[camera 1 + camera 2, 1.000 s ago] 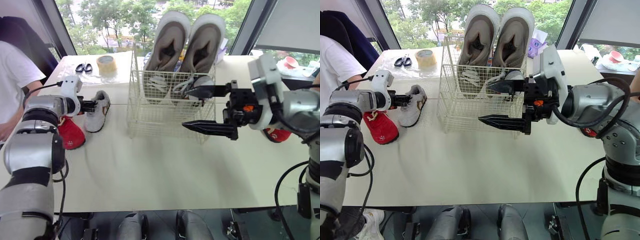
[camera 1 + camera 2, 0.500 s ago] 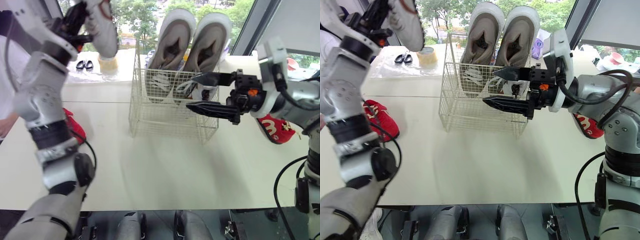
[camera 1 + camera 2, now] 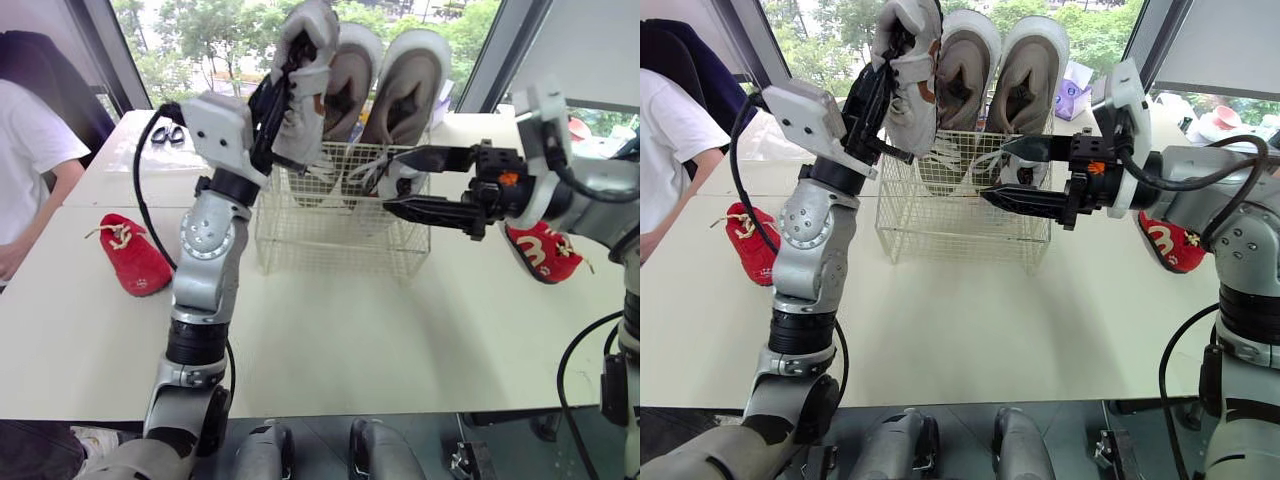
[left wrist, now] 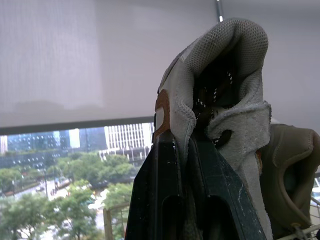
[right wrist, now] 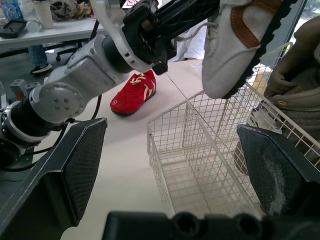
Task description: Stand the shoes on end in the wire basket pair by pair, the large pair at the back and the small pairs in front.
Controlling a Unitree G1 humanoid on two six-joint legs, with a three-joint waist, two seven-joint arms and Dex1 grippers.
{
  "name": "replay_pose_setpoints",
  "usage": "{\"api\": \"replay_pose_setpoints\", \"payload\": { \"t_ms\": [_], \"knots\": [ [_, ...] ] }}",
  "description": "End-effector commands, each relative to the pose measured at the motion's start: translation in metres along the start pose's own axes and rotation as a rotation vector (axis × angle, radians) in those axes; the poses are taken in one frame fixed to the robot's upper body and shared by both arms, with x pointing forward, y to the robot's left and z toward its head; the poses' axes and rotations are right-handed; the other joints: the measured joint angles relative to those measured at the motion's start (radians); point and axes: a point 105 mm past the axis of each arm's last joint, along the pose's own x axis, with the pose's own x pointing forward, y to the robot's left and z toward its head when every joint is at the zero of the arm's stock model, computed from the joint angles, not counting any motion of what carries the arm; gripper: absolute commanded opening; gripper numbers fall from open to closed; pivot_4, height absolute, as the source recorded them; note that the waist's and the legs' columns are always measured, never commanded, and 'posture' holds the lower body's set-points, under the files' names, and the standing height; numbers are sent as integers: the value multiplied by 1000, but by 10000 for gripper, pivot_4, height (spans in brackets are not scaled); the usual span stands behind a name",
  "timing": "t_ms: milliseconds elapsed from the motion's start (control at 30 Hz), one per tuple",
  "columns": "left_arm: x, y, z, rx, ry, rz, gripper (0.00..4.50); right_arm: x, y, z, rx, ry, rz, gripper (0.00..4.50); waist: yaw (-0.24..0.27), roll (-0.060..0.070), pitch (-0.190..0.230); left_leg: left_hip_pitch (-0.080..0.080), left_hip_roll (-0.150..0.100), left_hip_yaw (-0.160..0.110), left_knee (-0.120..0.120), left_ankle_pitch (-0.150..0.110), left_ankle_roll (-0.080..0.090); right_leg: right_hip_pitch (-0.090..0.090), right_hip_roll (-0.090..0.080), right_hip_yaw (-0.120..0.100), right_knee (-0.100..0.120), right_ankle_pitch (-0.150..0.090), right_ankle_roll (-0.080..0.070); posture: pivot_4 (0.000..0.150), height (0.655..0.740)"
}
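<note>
Seeing this, Jo? Left gripper (image 4: 181,142) has gone from table level, next to the red lace-up shoe (image 3: 130,262), to up above the white wire basket (image 3: 330,240). Its fingers pinch the collar of the small grey-and-white sneaker with the brown patch (image 3: 312,60). That shoe now hangs in the air over the basket's left side, just in front of the large grey-beige pair (image 3: 400,85) standing on end at the back.

Jo: Seen. Right gripper (image 3: 392,180) has barely moved, still at the basket's right front rim. Fingers spread, nothing in them. Pickup is done; I read this as the lowering step.

Sam: Room to go down? Right wrist view shows the front-left compartment bare, with a wire divider (image 5: 200,150) beside it.

Jo: Enough, I think. Edges to watch are the top rim wire and that divider; either can catch the sole. Loose white laces (image 3: 362,170) from the large pair hang near the drop path. Something like another small grey shoe sits front right, behind the right gripper; can't confirm.

Sam: Outside the basket: that red shoe to the left, second red shoe (image 3: 535,250) to the right, both on the cream tabletop (image 3: 330,340). Person in a white sleeve (image 3: 30,140) is at the table's far left, well apart from the basket.
</note>
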Motion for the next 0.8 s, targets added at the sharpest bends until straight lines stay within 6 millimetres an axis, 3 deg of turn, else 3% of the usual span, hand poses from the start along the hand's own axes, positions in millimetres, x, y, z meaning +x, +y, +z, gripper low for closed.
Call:
{"api": "replay_pose_setpoints", "payload": {
  "t_ms": [33, 133, 267, 433, 567, 667, 800],
  "knots": [
    [-4, -16, -20, 26, -15, -51, 511, -9, 3, 16, -61, -23, -28, 45000, 2, 0, 0, 0, 0, 0, 0, 0, 0, 0, 0, 0, 0, 0, 0, 1500, 7400],
    [-14, -19, -50, -15, 52, -33, 511, -11, 5, 19, -67, -19, -38, 45000, 1, 0, 0, -1, 0, 0, 1, -1, 2, 0, -1, 0, -1, 0, 0, 1500, 7400],
    [-24, -22, -71, -24, 112, -29, 511, -12, 8, 19, -65, -12, -52, 45000, -2, 0, 0, 0, 0, 0, 1, -1, 2, 0, -1, 0, -1, 0, 0, 1500, 7400],
    [-34, -26, -75, 2, 154, -57, 511, -13, 6, 19, -60, -15, -66, 45000, -3, 0, 0, 0, 0, 0, 1, -1, 2, 0, -1, 0, -1, 1, -1, 1500, 7400],
    [-42, -29, -67, -13, 173, -69, 511, -12, 5, 17, -54, -21, -70, 45000, -4, 0, 0, 0, 0, 0, 1, -1, 2, 0, -2, 0, -1, 1, -1, 1500, 7400],
    [-53, -28, -63, -36, 196, -66, 10508, -10, 3, 14, -43, -31, -63, 45000, -5, 1, 0, 0, 0, 0, 1, -1, 2, 0, -2, 0, -1, 1, -1, 1500, 7400],
    [-57, -24, -58, -39, 219, -59, 30751, -8, 3, 11, -33, -34, -52, 45000, -4, 1, 0, 0, 0, 0, 1, -1, 2, 0, -2, 0, -1, 1, -1, 1500, 7400]
  ]
}}
